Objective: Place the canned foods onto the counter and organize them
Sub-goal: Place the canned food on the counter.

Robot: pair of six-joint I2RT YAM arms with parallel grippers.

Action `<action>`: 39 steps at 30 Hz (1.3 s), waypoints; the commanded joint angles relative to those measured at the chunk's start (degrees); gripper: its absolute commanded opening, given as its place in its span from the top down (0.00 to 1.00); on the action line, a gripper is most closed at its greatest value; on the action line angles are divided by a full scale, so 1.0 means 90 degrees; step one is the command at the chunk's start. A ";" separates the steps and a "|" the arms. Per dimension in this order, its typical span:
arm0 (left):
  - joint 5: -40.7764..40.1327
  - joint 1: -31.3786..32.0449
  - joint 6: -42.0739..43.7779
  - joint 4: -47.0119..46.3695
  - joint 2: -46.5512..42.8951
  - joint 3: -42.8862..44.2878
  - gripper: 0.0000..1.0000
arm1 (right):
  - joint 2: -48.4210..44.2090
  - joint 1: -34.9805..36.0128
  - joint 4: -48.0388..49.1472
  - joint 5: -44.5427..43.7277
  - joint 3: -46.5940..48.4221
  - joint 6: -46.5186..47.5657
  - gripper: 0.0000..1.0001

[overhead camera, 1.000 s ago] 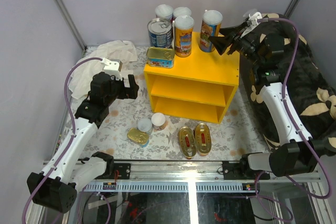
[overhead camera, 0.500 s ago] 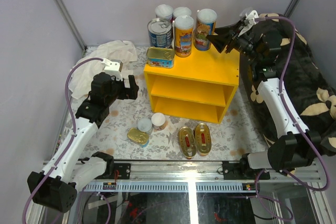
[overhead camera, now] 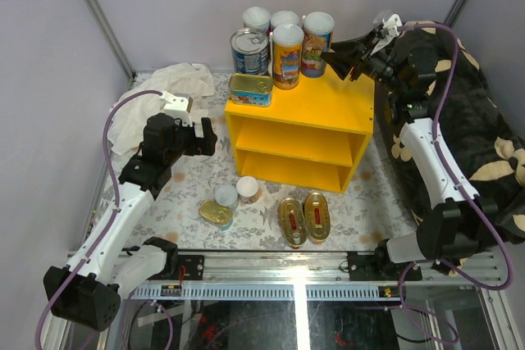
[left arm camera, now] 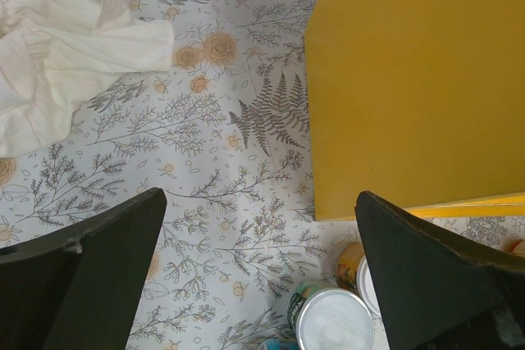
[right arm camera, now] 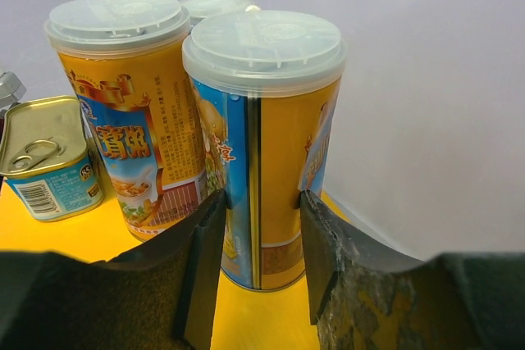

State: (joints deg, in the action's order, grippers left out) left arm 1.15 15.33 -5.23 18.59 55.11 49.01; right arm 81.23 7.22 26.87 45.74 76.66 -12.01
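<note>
The yellow counter (overhead camera: 328, 104) carries several tall white-lidded cans (overhead camera: 287, 53), a blue-labelled steel can (overhead camera: 249, 51) and a rectangular tin (overhead camera: 250, 89). At the top's back right, my right gripper (overhead camera: 327, 56) is shut on one tall can (right arm camera: 261, 120). That can stands upright on the yellow top, close beside another tall can (right arm camera: 123, 112). Two small cans (overhead camera: 236, 193), a gold oval tin (overhead camera: 216, 214) and two more oval tins (overhead camera: 304, 219) lie on the floral floor in front. My left gripper (left arm camera: 261, 198) hangs open over the floor, left of the counter (left arm camera: 410, 79) and above a white-lidded can (left arm camera: 335, 321).
A crumpled white cloth (overhead camera: 164, 96) lies at the back left. A dark floral cushion (overhead camera: 484, 137) fills the right side behind my right arm. A metal rail (overhead camera: 287, 264) runs along the near edge.
My right gripper has narrowed onto the tall can and shifted it left toward the other tall cans. The left arm has not moved.
</note>
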 commanded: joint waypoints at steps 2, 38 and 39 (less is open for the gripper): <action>-0.0044 -0.0032 0.0136 -0.0469 0.0009 -0.0043 0.00 | 0.0178 0.0026 0.0423 0.0104 0.0248 -0.0345 0.57; -0.0024 -0.0031 0.0050 -0.0516 -0.0264 -0.0134 0.00 | 0.0167 0.0352 -0.0052 -0.0072 0.0331 -0.0481 0.53; -0.0020 -0.0031 0.0045 -0.0513 -0.0281 -0.0138 0.00 | 0.0159 0.0357 -0.0069 -0.0072 0.0332 -0.0487 0.51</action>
State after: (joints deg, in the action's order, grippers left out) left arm 1.08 15.33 -5.23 17.65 53.65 48.05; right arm 83.72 8.32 28.64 44.18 77.93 -15.64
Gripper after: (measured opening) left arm 0.997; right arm 0.462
